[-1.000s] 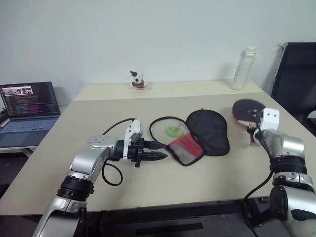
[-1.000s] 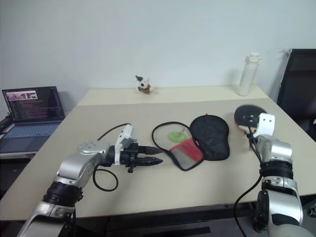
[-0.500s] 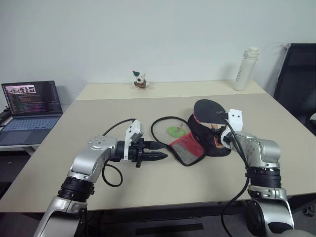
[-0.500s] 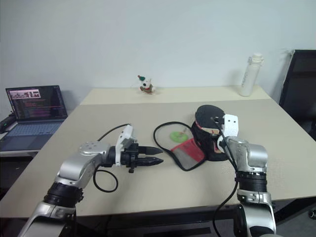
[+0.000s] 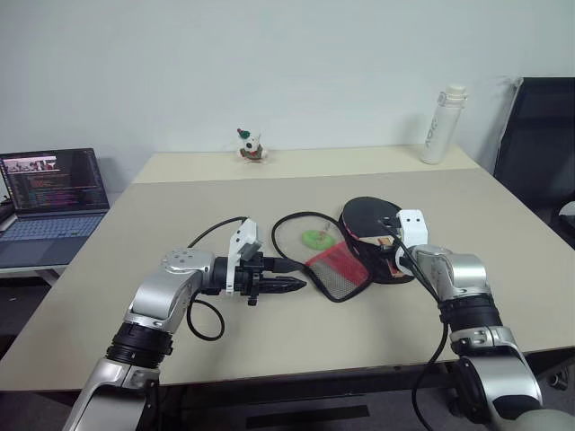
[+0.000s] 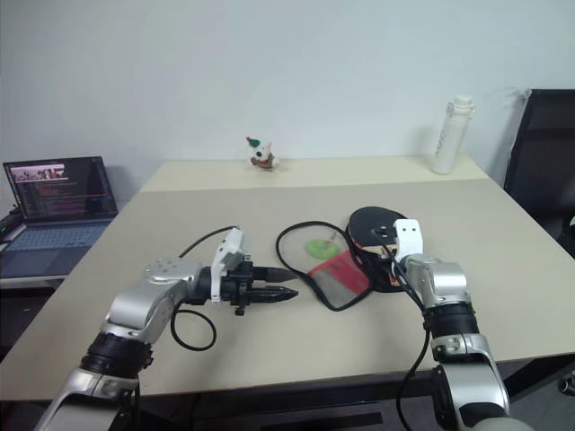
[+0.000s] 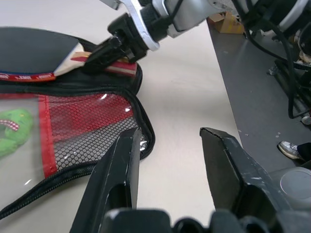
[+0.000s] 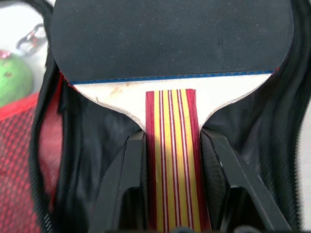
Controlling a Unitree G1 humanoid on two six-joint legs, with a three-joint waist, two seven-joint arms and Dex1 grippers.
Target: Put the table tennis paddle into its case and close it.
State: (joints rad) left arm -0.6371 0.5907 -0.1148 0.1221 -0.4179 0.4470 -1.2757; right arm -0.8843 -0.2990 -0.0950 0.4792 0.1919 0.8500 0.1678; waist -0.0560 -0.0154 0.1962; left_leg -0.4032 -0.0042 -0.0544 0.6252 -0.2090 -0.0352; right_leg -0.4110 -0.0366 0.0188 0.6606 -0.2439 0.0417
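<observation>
The table tennis paddle (image 8: pixel 171 39) has a black face and a red and yellow striped handle. My right gripper (image 8: pixel 172 138) is shut on that handle, one finger on each side. The paddle hangs low over the black half of the case (image 5: pixel 388 256), blade pointing away from me. The case lies open mid-table, its red mesh flap (image 5: pixel 337 268) and green charm (image 5: pixel 314 238) spread to the left. My left gripper (image 5: pixel 296 285) hovers just left of the flap, pointing right at it. It is open, with nothing between its fingers (image 7: pixel 121 170).
A laptop (image 5: pixel 54 193) sits on a side desk at the left. A white bottle (image 5: pixel 443 126) and a small figurine (image 5: pixel 250 145) stand along the table's far edge. A black chair (image 5: pixel 539 144) is beyond the right edge.
My right arm carried the paddle from the table's right side leftward and down, to just over the open case. The left arm stayed still.
</observation>
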